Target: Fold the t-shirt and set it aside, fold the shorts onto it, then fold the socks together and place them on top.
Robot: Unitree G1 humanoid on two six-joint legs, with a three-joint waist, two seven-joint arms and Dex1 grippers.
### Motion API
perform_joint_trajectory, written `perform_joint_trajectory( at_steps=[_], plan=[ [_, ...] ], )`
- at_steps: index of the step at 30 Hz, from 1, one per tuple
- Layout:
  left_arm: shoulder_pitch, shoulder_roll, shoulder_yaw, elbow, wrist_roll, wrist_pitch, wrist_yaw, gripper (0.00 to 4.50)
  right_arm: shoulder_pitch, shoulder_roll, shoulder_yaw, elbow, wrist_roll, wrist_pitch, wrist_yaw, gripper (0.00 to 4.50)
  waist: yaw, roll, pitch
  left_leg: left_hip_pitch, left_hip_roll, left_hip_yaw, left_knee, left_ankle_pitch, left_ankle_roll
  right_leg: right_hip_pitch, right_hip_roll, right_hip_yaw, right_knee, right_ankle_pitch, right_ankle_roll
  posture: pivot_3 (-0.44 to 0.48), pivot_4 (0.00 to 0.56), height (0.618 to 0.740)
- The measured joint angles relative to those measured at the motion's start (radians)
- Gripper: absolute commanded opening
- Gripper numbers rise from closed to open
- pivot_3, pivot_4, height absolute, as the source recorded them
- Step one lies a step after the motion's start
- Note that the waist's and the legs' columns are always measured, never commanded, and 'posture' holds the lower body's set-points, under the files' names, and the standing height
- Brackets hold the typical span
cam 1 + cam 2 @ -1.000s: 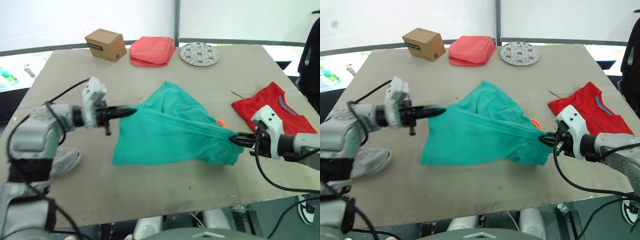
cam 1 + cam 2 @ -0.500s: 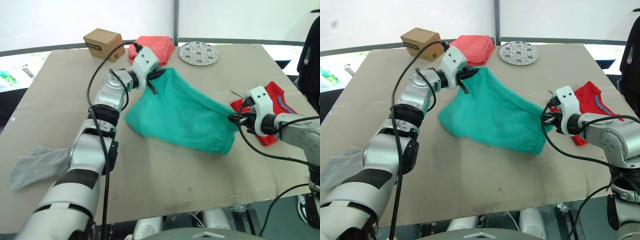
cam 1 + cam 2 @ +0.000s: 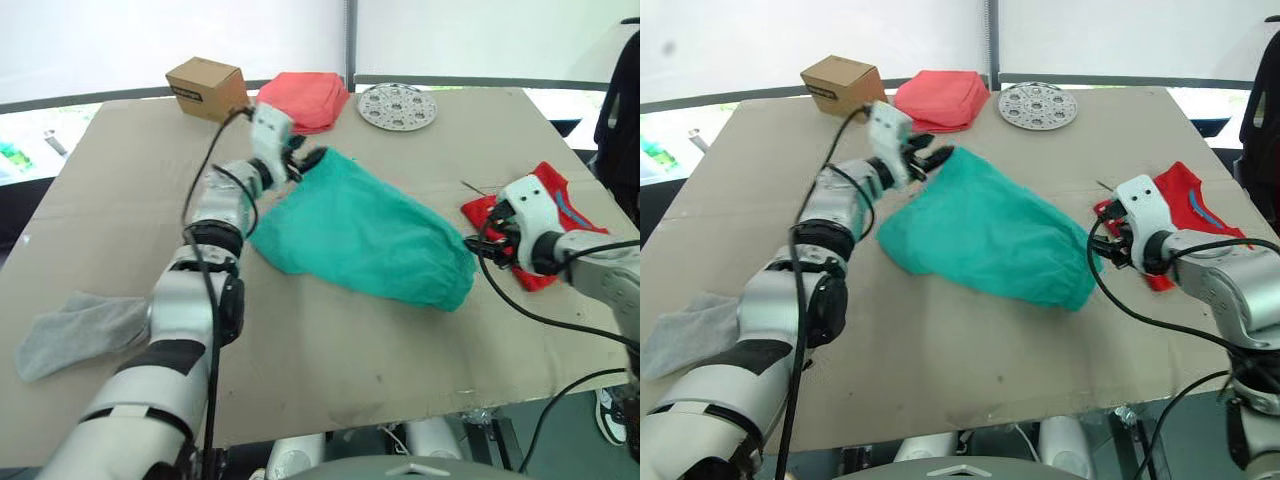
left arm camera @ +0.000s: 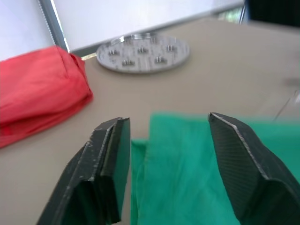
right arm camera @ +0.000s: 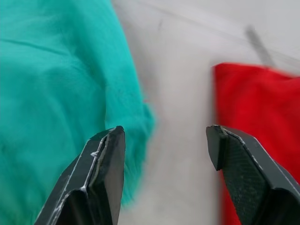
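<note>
A: Head views first. How do the shorts (image 3: 365,237) lie?

B: In a long folded band on the table (image 3: 330,350), its long axis running from the left gripper (image 3: 305,160) at the far end down to the right gripper (image 3: 484,243) at the near end. The t-shirt (image 3: 535,222) lies just behind the right gripper, partly hidden by that arm. One of the socks (image 3: 75,332) lies well back along the left arm, near the table's edge.

A: And the left wrist view?

B: The left gripper's fingers (image 4: 105,176) stand wide apart and hold nothing; the green corner of the shorts lies just below the gap. Beyond the tips are the coral folded cloth (image 4: 40,89) and a round grey disc (image 4: 143,51).

A: Right wrist view?

B: The fingers (image 5: 96,180) here are spread wide too, with nothing between them. The shorts' edge sits beside one finger, the red t-shirt beside the other, with bare table between. That edge is blurred, so whether the finger touches it is hard to tell.
</note>
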Motion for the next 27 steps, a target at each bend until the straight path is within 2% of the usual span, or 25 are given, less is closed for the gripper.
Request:
perform_joint_trajectory(
  at_steps=[2, 4, 7, 10, 13, 16, 19, 21, 24, 27],
  plan=[
    [0.102, 0.012, 0.005, -0.212, -0.054, 0.118, -0.046, 2.67, -0.006, 0.011, -0.027, -0.062, 0.025, -0.003, 0.018, 2.70, -0.007, 0.001, -0.001, 0.002, 0.002, -0.001, 0.000, 0.000, 0.000, 0.001, 0.000, 0.001, 0.000, 0.000, 0.000, 0.000, 0.150, 0.740],
    [0.220, 0.018, -0.025, -0.412, -0.076, 0.212, -0.066, 2.67, -0.006, 0.014, 0.006, -0.109, 0.022, -0.033, 0.029, 2.70, -0.007, 0.002, -0.001, 0.002, 0.002, -0.001, 0.000, 0.000, 0.000, 0.001, 0.000, 0.001, 0.000, 0.000, 0.000, 0.000, 0.150, 0.740],
    [0.360, -0.006, -0.066, -0.567, -0.070, 0.275, -0.032, 2.67, -0.002, 0.076, 0.092, -0.082, -0.051, -0.133, -0.005, 2.70, 0.000, 0.001, -0.001, 0.002, 0.000, 0.000, 0.001, 0.000, 0.000, 0.001, 0.000, 0.002, 0.000, 0.000, 0.000, 0.000, 0.150, 0.740],
    [0.411, -0.061, -0.107, -0.555, -0.019, 0.237, 0.033, 2.67, 0.002, 0.236, 0.157, 0.002, -0.116, -0.250, -0.055, 2.70, 0.008, 0.000, -0.002, 0.001, -0.002, 0.000, 0.004, 0.000, 0.000, 0.002, 0.000, 0.002, 0.000, 0.001, 0.000, 0.000, 0.150, 0.740],
    [0.365, -0.111, -0.156, -0.374, 0.094, 0.111, 0.183, 2.67, 0.021, 0.295, 0.300, 0.127, -0.235, -0.318, -0.115, 2.70, 0.022, -0.001, -0.003, 0.002, -0.003, 0.002, 0.005, 0.000, 0.000, 0.002, 0.000, 0.003, 0.000, 0.001, 0.002, 0.000, 0.150, 0.740],
    [0.339, -0.111, -0.180, -0.222, 0.177, 0.039, 0.300, 2.67, 0.054, 0.339, 0.379, 0.247, -0.311, -0.309, -0.163, 2.70, 0.022, -0.001, -0.003, 0.002, -0.003, 0.004, 0.004, 0.000, 0.000, 0.001, 0.000, 0.003, 0.001, 0.001, 0.002, 0.000, 0.150, 0.740],
    [0.352, -0.106, -0.183, -0.229, 0.200, 0.032, 0.325, 2.67, 0.027, 0.354, 0.419, 0.275, -0.367, -0.326, -0.164, 2.70, 0.018, 0.002, -0.011, 0.004, -0.002, 0.003, 0.003, 0.000, 0.000, 0.002, 0.000, 0.003, 0.001, 0.001, 0.002, 0.000, 0.150, 0.740],
    [0.438, -0.088, -0.173, -0.353, 0.194, 0.086, 0.324, 2.67, 0.013, 0.354, 0.456, 0.298, -0.400, -0.360, -0.152, 2.70, 0.005, 0.003, -0.015, 0.005, -0.002, 0.002, 0.002, 0.000, 0.000, 0.002, 0.000, 0.004, 0.001, 0.001, 0.002, 0.000, 0.150, 0.740],
    [0.656, -0.059, -0.123, -0.696, 0.145, 0.246, 0.333, 2.67, -0.010, 0.332, 0.500, 0.354, -0.453, -0.459, -0.102, 2.70, -0.020, 0.004, -0.017, 0.010, -0.001, 0.002, -0.001, 0.000, 0.000, 0.003, 0.000, 0.010, 0.001, 0.001, 0.002, 0.000, 0.150, 0.740],
    [0.872, -0.057, -0.043, -1.026, 0.105, 0.438, 0.400, 2.67, -0.038, 0.317, 0.548, 0.420, -0.507, -0.580, -0.022, 2.70, -0.026, 0.004, -0.017, 0.015, 0.000, 0.004, -0.006, 0.000, 0.000, 0.005, 0.000, 0.013, 0.001, 0.001, 0.002, 0.000, 0.150, 0.740]
  ],
)
